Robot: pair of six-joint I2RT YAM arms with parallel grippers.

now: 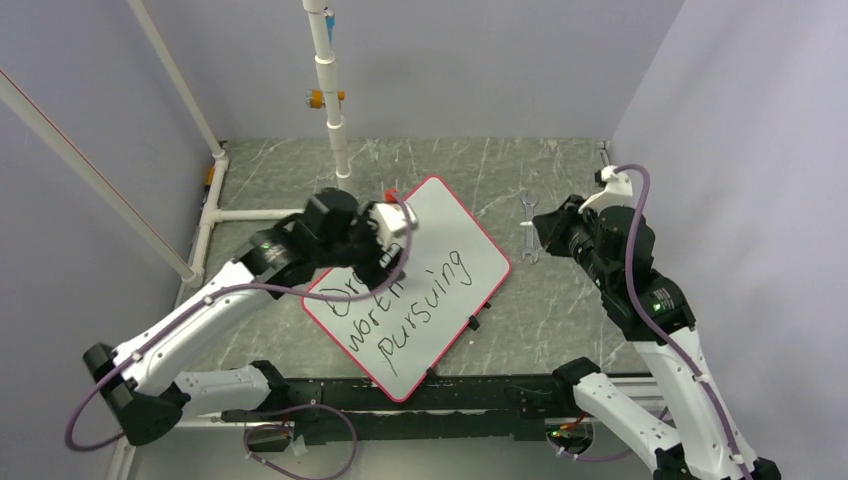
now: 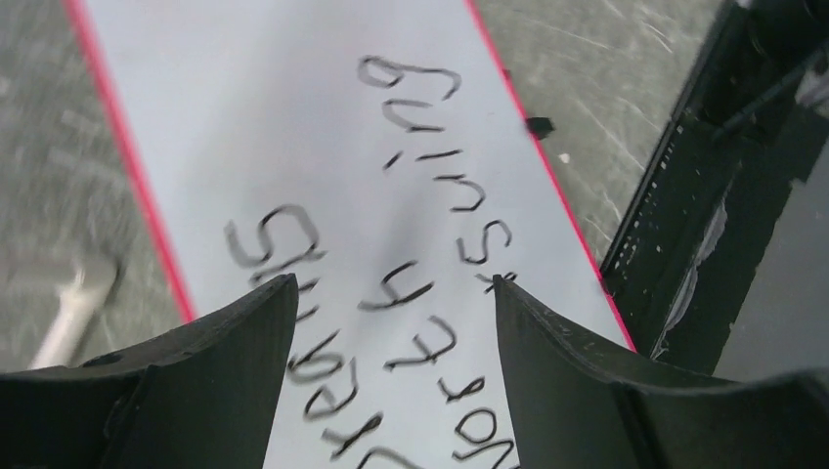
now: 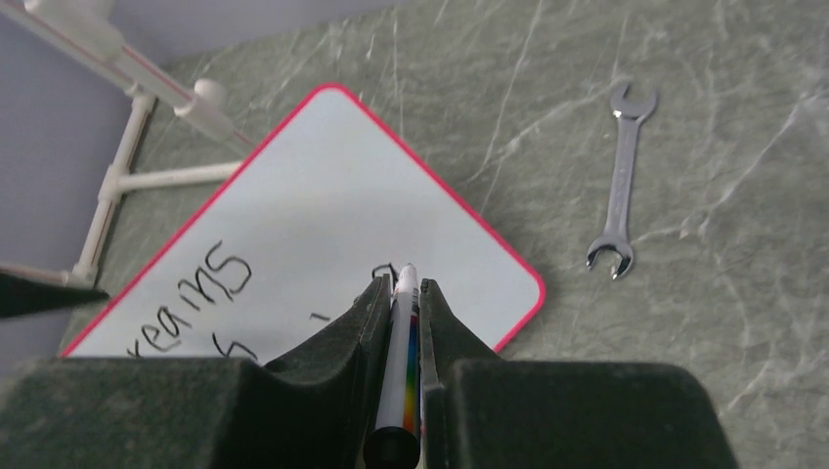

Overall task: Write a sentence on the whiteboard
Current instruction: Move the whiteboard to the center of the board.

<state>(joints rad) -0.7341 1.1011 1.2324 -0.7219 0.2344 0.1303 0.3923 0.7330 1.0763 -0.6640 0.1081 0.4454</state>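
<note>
At our left, the left gripper [image 2: 396, 293] hangs over the large white, red-rimmed whiteboard [image 1: 445, 215], jaws apart and empty. The whiteboard lies cornerwise on the grey marbled table [image 3: 733, 293] between the arms, within reach of both. It carries the black handwritten sentence [image 1: 405, 305], apparently finished. The right gripper [image 3: 403, 285] is clamped on a slim white marker pen [image 3: 401, 362], tip forward as for writing. A steel spanner [image 3: 619, 186] lies rightmost. We see no containers.

The right gripper [image 3: 402, 285] pinches a white marker [image 3: 397, 362] above a red-rimmed whiteboard [image 3: 323, 186] bearing black lettering [image 3: 196, 293]. A wrench [image 3: 620, 195] lies apart on the grey tabletop [image 3: 704, 322].
</note>
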